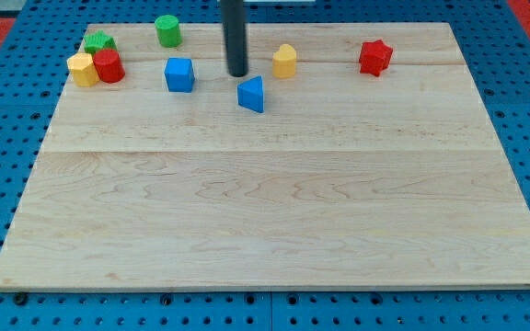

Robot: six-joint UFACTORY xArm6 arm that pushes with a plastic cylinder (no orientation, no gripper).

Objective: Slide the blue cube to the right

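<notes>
The arm carries no jaws; it ends in a dark rod, and nothing is held. The tip (237, 74) rests on the wooden desk (274, 211) near the view's top, between the blue cube (179, 74) on its left and the yellow block (284, 61) on its right. The tip is clear of the cube, with bare wood showing between them. A blue wedge-shaped block (252, 94) sits just below and right of the tip, close but whether touching cannot be told. At the view's top left, a red cylinder (109, 66) stands against a yellow block (82, 69), with a green star-shaped block (99, 41) just behind them. A green cylinder (167, 30) stands apart near the top edge. A red star-shaped block (374, 57) lies well to the right.
</notes>
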